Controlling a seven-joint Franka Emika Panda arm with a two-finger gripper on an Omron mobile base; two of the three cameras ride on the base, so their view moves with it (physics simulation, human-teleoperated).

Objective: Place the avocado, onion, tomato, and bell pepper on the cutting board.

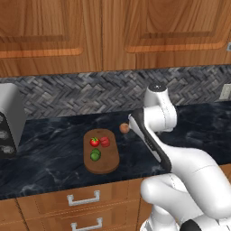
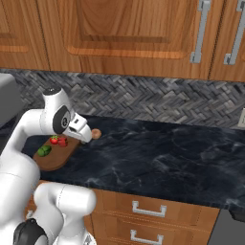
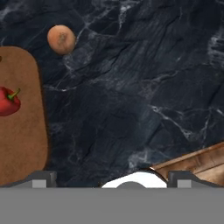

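In the left base view, the cutting board, flat brown wood with rounded ends, lies left of centre on the dark marble counter. On it: the bright red, green-topped tomato, the duller red bell pepper, and the green avocado. The tan onion rests off-board, centre frame. The gripper, at the hand view's bottom edge, has its jaws spread wide, holding nothing.
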